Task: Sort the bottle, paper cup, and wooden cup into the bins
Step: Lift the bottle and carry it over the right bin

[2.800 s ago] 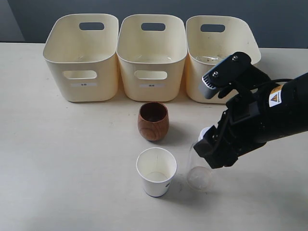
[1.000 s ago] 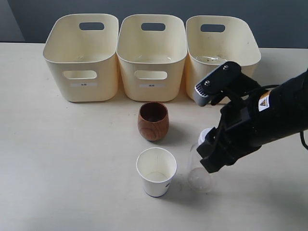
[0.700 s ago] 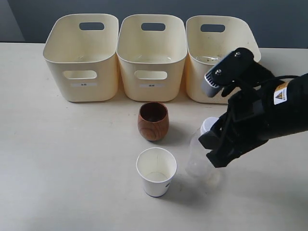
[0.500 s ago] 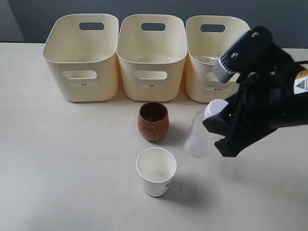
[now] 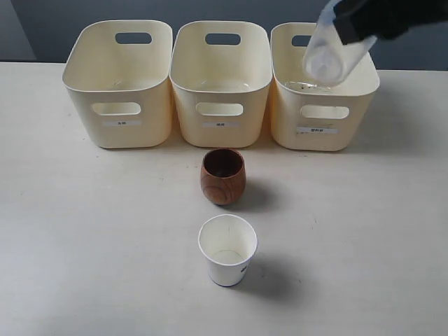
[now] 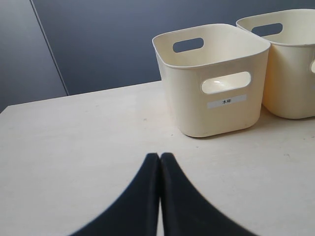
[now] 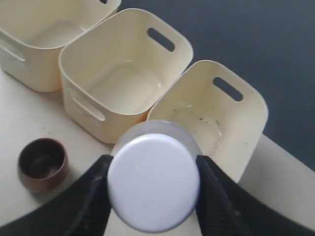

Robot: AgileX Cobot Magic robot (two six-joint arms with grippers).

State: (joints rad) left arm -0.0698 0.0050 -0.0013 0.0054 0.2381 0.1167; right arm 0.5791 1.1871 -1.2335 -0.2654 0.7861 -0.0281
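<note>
The bottle (image 5: 332,50) hangs in the air at the upper right of the exterior view, tilted, its clear round base turned toward the camera and its upper end lost under the dark right gripper (image 5: 367,17) at the top edge of the frame. It sits over the rim of the right-hand bin (image 5: 322,126), above that tub's open mouth. In the right wrist view the bottle's white cap (image 7: 153,183) fills the lower middle of the picture, and the two black fingers (image 7: 91,196) press against the bottle from either side, pinching it between them. Beyond the cap the same tub (image 7: 231,128) lies open below, with the middle bin (image 7: 98,73) just beside it.

In the exterior view the three bins stand in a row across the upper part of the frame, touching or nearly so: the left bin (image 5: 119,122), the middle one (image 5: 220,126) and the right-hand one. The wooden cup (image 5: 223,176) stands upright in front of the middle bin, near the centre of the frame. The paper cup (image 5: 227,250) stands upright below it, apart from it, in the lower middle. Both rest on the pale table (image 5: 91,231).

The left gripper (image 6: 160,196) shows only in the left wrist view, at the bottom centre, its two dark fingers pressed together with nothing between them; it seems to hover low over the table, though the height is hard to judge. The left bin (image 6: 216,83) stands beyond it.
</note>
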